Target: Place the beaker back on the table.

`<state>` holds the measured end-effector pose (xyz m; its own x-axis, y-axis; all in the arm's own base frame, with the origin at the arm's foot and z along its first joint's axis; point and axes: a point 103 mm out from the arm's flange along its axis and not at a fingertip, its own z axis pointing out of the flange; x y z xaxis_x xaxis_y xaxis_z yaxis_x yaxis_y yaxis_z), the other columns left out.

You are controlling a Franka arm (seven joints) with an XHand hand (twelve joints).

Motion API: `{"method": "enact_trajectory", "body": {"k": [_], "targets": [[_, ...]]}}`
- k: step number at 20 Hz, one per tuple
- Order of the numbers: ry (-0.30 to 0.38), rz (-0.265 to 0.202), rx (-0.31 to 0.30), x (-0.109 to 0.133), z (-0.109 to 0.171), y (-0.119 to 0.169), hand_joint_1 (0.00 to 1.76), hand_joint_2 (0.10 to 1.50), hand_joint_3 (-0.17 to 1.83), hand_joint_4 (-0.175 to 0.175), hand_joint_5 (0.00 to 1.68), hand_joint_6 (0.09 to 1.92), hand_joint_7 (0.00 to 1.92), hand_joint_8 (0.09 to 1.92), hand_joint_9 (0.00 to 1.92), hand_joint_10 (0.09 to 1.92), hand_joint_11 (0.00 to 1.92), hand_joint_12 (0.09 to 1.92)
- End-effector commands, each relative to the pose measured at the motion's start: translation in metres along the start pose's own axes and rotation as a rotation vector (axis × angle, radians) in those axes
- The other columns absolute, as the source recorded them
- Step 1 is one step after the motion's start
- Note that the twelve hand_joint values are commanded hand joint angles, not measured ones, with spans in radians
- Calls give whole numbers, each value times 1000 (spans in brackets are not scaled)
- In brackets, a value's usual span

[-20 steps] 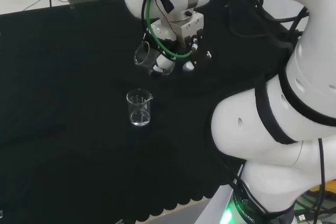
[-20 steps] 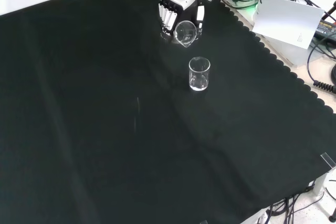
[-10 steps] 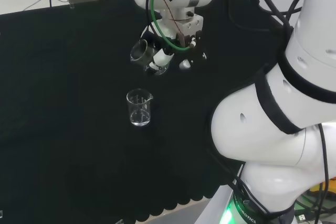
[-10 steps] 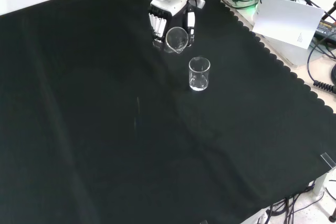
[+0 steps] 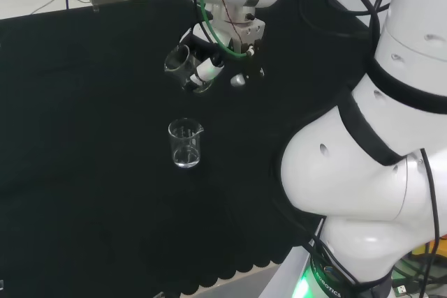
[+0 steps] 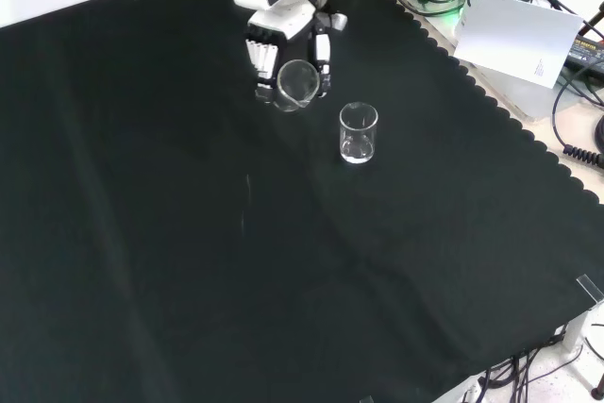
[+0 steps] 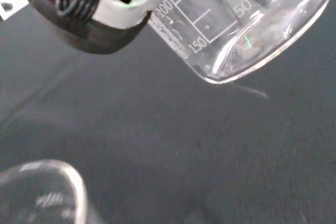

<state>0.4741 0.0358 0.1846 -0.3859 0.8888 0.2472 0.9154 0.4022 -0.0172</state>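
Note:
A clear glass beaker (image 5: 179, 61) (image 6: 295, 83) is held tilted in the air above the black cloth, its mouth turned toward the front camera. The hand (image 5: 204, 68) (image 6: 283, 44) has its fingers curled round the beaker. In the wrist view the held beaker (image 7: 236, 24) with printed scale marks lies close to a finger (image 7: 100, 19), well above the cloth. A second clear beaker (image 5: 185, 143) (image 6: 359, 132) stands upright on the cloth, apart from the hand; its rim (image 7: 42, 190) also appears in the wrist view.
The black cloth (image 6: 189, 233) stretches wide to the left and toward the front in the front view. Its scalloped edge (image 6: 510, 129) runs along the right, with cables and a white box (image 6: 519, 40) beyond. The arm's white links (image 5: 363, 158) stand at the head view's right.
The hand has carried the tilted beaker to the left in the front view, farther off in the head view. The standing beaker has not moved.

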Motion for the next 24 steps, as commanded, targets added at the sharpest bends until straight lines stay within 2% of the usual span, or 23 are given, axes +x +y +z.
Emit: {"method": "enact_trajectory", "body": {"k": [1,3,5,14,24], "targets": [[123,24,-105,-45,11,41,1304,1050,-175,-120,1271,478,1417,395,1666,322,1420,560],[137,26,-106,-51,15,47,1305,1039,-175,-96,1292,416,1486,282,1676,289,1428,537],[159,26,-106,-57,20,52,1305,1037,-175,-90,1300,396,1507,246,1679,277,1430,529],[260,27,-96,-80,41,68,1307,1035,-175,-94,1302,386,1517,229,1677,265,1421,519],[346,10,-76,-84,71,73,1307,1035,-175,-93,1305,380,1519,224,1673,254,1421,516]]}}
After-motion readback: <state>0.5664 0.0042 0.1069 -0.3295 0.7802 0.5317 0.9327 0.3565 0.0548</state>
